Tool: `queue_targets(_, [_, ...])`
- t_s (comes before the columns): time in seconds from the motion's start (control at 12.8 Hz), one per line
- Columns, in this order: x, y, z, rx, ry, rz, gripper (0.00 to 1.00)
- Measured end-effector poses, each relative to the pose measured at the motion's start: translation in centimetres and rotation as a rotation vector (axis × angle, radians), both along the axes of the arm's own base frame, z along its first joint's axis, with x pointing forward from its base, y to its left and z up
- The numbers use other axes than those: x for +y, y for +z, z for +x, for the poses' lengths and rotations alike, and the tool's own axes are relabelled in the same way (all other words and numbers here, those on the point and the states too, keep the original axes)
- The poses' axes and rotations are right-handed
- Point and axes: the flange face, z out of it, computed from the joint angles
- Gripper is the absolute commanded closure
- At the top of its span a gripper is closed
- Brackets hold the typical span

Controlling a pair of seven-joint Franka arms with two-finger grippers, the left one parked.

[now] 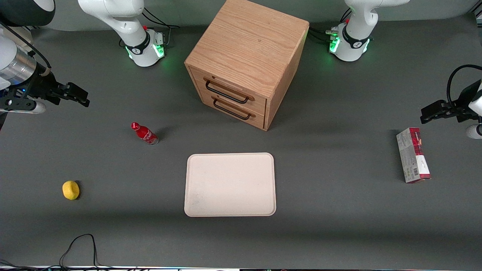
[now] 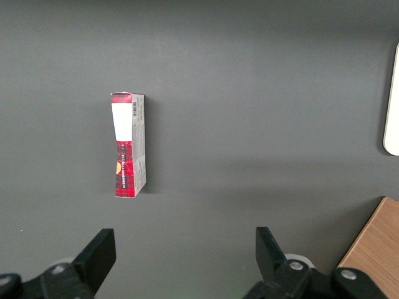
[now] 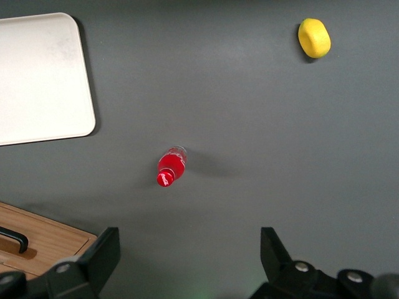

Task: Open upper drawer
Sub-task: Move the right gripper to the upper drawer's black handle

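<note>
Your spread pincer hovers over the bench's working-arm end, well apart from the shut light-oak upper drawer in the boxy wooden cabinet; you should hook its stiff black wire handle mid-span, expecting light, smooth sliding.

Right wrist view clips the gripper: only two dark fingers poke in, spread wide, bases cut off. The cabinet shows just a corner, its black handle cut short. The tray runs off the edge.
</note>
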Motion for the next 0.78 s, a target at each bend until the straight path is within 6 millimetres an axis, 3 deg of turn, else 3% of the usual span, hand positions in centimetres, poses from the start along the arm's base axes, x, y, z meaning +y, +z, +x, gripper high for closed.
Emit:
queue_targets(0.23, [0.0,0.1,0.7,-0.003,-0.019,0.002,0.0])
queue_targets(0.47, [0.8,1.3,4.3,-0.019,-0.004,0.018,0.0])
queue_targets(0.62, [4.7,1.4,6.9,-0.013,0.07,0.041,0.0])
queue_targets(0.78, [9.9,0.1,8.2,0.008,0.179,0.077,0.0])
